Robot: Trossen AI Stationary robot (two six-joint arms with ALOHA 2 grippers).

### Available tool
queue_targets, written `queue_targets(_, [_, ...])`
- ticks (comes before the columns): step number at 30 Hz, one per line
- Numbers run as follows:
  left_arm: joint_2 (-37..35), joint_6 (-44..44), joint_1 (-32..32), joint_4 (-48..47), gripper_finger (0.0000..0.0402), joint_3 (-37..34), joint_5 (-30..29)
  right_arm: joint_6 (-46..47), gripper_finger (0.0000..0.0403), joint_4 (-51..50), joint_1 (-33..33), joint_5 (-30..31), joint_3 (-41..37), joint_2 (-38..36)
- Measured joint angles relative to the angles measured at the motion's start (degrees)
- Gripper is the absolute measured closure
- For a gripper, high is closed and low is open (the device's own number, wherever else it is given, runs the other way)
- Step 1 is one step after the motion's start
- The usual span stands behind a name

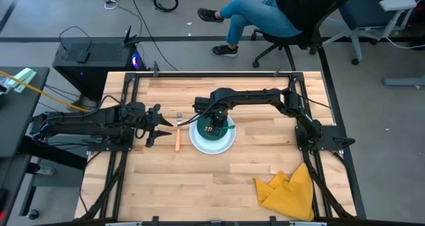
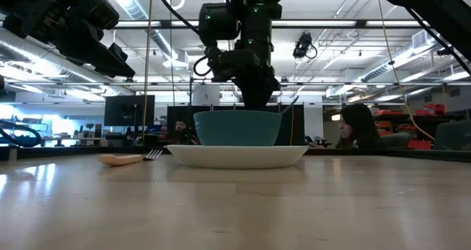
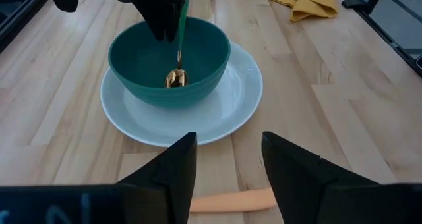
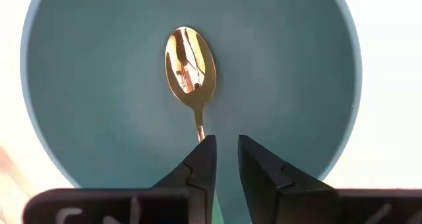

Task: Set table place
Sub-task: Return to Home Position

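The white plate [image 1: 224, 145] lies at the middle of the table [image 1: 199, 193], with the teal bowl [image 3: 138, 72] standing on it. The gold spoon [image 4: 190, 66] has its scoop on the bowl's bottom, and its teal handle slants up toward the table's right. My right gripper [image 1: 212, 127] points down into the bowl, its fingers on either side of the handle. The orange-handled fork [image 1: 178, 136] lies flat on the table just left of the plate. My left gripper [image 1: 159, 125] is open and empty, left of the fork and above the table. My right gripper has the spoon's teal handle [image 3: 182, 16] between its two fingers, just behind the gold neck [image 4: 200, 133]. The fingers come from above, pointing down, and lie across the handle. The scoop rests on the bowl's bottom and the handle's free end [image 2: 292, 101] sticks out past the rim.
A crumpled yellow cloth [image 1: 289, 193] lies at the near right of the table. A person sits in a chair [image 1: 292, 20] beyond the far edge. Bare planks lie near the front and at the far right.
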Motion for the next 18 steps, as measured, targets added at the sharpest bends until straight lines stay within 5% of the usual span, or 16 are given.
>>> queue_targets(9, [0.00, 0.00, -0.02, -0.02, 0.0224, 0.00, 0.02, 0.00, 0.0332, -0.92, 0.00, -1.75, 0.00, -0.82])
queue_targets(18, [0.01, -0.01, -0.02, -0.01, 0.0225, 0.00, 0.01, -3.88, 0.0332, -3.06, 0.76, -3.63, 0.02, -13.87])
